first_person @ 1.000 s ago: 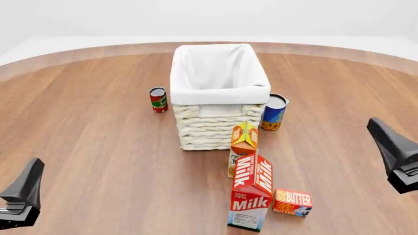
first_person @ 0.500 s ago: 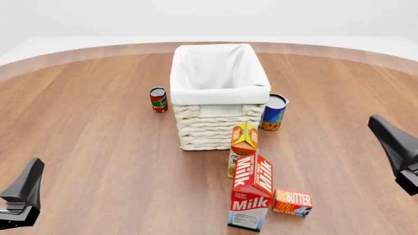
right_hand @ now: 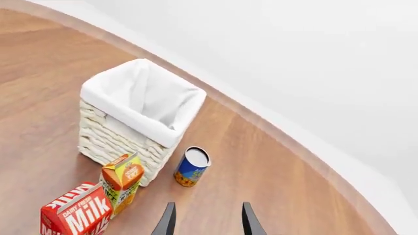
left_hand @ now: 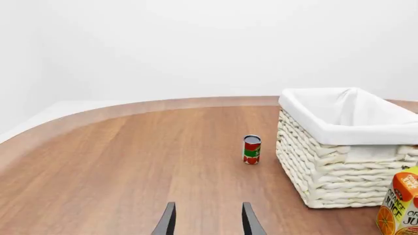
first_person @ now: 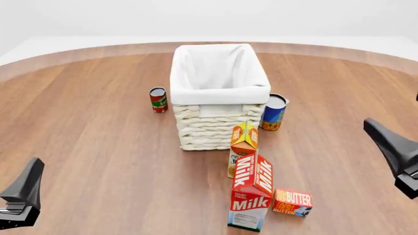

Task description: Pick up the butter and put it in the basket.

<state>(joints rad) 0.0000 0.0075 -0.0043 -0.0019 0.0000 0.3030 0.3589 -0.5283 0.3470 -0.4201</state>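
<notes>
- Left gripper [left_hand: 207,220]: fingers parted, holding nothing, touching nothing.
- Right gripper [right_hand: 207,220]: likewise spread, empty.
- Butter [first_person: 292,202] beside milk carton [first_person: 251,199], outside basket [first_person: 218,93].

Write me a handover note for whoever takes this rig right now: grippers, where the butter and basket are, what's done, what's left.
Left gripper: open, empty, low at the near left of the table.
Right gripper: open, empty, at the right side, above the table.
Butter: lying on the table near the front edge, just right of the milk carton, untouched.
Basket: mid-table, beyond the juice carton; nothing shows inside it.
Done: nothing yet.
Left: grasp the butter, probably with the right arm since it is closer, lift it clear of the cartons, drop it in the basket.
</notes>
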